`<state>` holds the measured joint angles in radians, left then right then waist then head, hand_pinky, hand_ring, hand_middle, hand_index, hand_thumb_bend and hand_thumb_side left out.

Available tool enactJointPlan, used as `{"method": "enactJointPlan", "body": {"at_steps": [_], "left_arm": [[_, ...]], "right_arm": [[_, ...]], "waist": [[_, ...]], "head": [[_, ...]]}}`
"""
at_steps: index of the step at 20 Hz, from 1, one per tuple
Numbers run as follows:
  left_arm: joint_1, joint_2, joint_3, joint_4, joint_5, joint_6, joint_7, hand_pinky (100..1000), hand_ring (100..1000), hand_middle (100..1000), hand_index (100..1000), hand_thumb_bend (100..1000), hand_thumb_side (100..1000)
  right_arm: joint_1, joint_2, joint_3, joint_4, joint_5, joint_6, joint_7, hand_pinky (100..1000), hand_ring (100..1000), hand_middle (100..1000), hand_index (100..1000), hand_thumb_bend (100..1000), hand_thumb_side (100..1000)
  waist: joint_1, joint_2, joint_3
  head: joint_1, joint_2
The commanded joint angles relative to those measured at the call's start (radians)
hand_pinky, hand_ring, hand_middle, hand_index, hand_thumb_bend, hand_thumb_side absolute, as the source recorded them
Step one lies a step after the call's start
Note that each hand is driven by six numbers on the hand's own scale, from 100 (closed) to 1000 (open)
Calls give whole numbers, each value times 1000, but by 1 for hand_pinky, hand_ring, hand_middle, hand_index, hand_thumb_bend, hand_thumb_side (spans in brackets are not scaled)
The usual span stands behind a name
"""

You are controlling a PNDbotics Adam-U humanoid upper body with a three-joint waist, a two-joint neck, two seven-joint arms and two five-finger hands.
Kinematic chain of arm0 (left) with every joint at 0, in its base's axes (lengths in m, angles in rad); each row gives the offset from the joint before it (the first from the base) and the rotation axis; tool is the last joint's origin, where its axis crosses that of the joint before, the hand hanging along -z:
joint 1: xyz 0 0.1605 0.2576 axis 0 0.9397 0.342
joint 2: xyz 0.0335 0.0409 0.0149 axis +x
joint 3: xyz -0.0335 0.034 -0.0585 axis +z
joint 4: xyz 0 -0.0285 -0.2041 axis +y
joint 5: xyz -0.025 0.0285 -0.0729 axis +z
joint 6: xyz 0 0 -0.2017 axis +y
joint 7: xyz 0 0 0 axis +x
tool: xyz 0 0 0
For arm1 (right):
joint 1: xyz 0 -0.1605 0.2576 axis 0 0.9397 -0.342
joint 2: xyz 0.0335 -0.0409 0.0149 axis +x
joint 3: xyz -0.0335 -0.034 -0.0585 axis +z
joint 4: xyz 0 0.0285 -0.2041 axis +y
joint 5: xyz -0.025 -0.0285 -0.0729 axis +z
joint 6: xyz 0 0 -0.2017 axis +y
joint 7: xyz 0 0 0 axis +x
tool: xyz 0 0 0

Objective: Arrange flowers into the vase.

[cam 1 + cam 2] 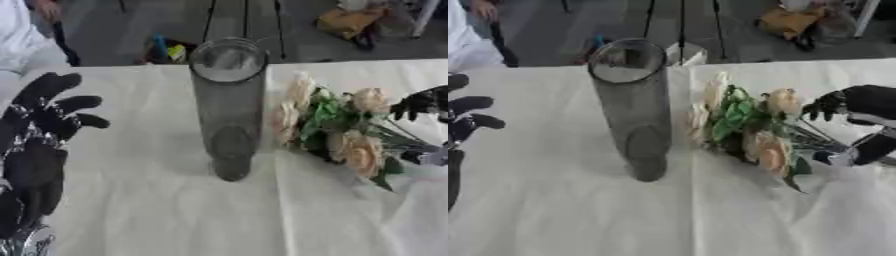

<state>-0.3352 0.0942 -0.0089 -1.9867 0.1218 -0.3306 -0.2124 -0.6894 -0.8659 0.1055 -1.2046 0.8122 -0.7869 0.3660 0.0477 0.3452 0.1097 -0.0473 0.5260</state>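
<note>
A tall clear glass vase (228, 107) stands upright in the middle of the table. To its right lies a bunch of cream and peach flowers (745, 127) with green leaves, heads pointing toward the vase. My right hand (859, 122) comes in from the right edge with fingers and thumb open either side of the stems (820, 142). At the left edge my left hand (44, 120) is held up, fingers spread and holding nothing, well clear of the vase.
A pale cloth (175, 215) covers the table. Behind the far edge there is a dark floor with a yellow bag (350, 22) and small coloured items (166, 50). A person in white (22, 35) stands at the far left corner.
</note>
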Motion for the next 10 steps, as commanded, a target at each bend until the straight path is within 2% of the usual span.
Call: {"method": "enactJointPlan", "body": {"at_steps": [1, 10], "left_arm": [[-14, 0, -9, -13, -4, 1, -3, 625, 754, 817, 909, 162, 1000], [-17, -4, -12, -13, -6, 1, -6, 625, 753, 818, 909, 160, 1000]], "right_arm": [[-10, -18, -10, 13, 35, -49, 17, 744, 636, 690, 924, 348, 604], [-15, -3, -17, 59, 53, -69, -28, 763, 598, 634, 876, 301, 604]], "waist": [[-4, 1, 1], [-2, 10, 10]], "head": [[-7, -13], [-15, -17]]}}
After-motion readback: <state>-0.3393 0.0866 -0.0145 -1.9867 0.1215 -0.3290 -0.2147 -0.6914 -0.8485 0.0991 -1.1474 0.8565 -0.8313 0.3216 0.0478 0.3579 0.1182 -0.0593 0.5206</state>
